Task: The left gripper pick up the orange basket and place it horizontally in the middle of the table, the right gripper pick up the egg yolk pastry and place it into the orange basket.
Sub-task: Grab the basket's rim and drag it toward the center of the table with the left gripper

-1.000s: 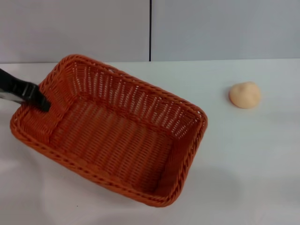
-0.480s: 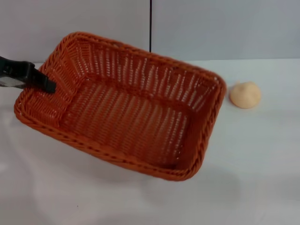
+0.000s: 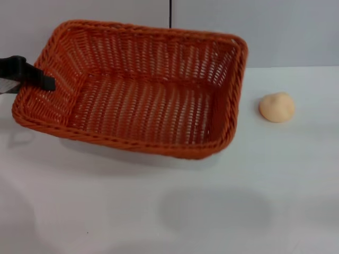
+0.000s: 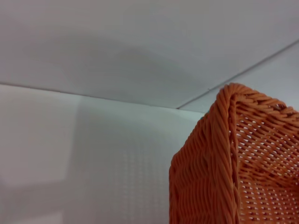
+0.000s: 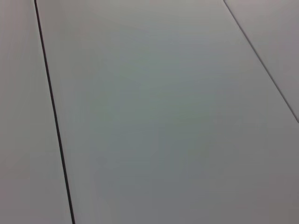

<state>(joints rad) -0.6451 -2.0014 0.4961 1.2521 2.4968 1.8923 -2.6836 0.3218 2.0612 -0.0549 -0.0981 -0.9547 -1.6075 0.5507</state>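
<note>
The left gripper (image 3: 45,83) pinches the orange basket (image 3: 143,90) at its left rim — light, stiff wicker, I judge — while the egg yolk pastry (image 3: 276,107), right of the basket, looks soft.

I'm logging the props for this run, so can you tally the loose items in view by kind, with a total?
Orange basket: 1, held at its left rim by the left gripper, tilted and lifted above the table
Egg yolk pastry: 1, on the table to the basket's right, apart from it
Total: 2
</note>
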